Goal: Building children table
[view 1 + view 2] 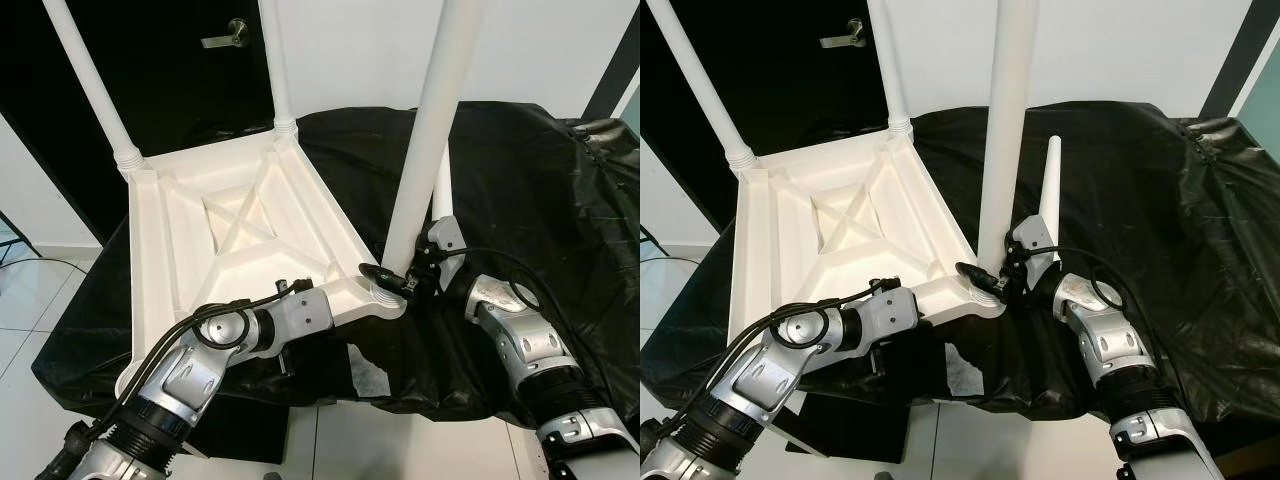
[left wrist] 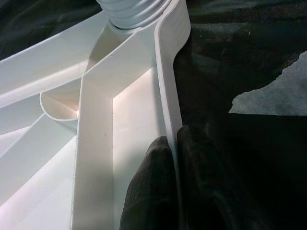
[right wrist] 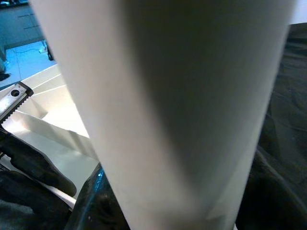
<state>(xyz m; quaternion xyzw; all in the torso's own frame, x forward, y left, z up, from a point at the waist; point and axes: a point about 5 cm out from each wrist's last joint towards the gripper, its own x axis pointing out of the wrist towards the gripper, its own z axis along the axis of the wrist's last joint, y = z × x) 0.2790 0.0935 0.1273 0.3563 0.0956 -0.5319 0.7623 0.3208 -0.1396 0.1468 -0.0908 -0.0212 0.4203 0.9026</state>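
Both grippers are busy with the upside-down white table [image 1: 230, 225]. It lies on a surface covered with black cloth [image 1: 540, 190], and its ribbed underside faces up.

The left gripper [image 2: 176, 158] is at the near edge of the table, close to the near right corner. Its two black fingers [image 2: 148, 191] are closed tight on the thin rim there, one finger inside the rim and one outside, over the cloth.

The right gripper [image 1: 392, 277] is at that same corner, on the right side of it. Its black fingers are wrapped around the bottom of a tall white leg [image 1: 430, 130]. This leg stands upright in the corner socket. In the right wrist view the leg [image 3: 177, 105] is very close to the camera.

Two more white legs stand at the far corners, one on the left [image 1: 95, 75] and one in the middle back [image 1: 277, 60]. Another white leg [image 1: 1049, 195] lies on the cloth just behind the right gripper, beside the table.

Behind the table is a dark door with a silver handle [image 1: 224, 38].
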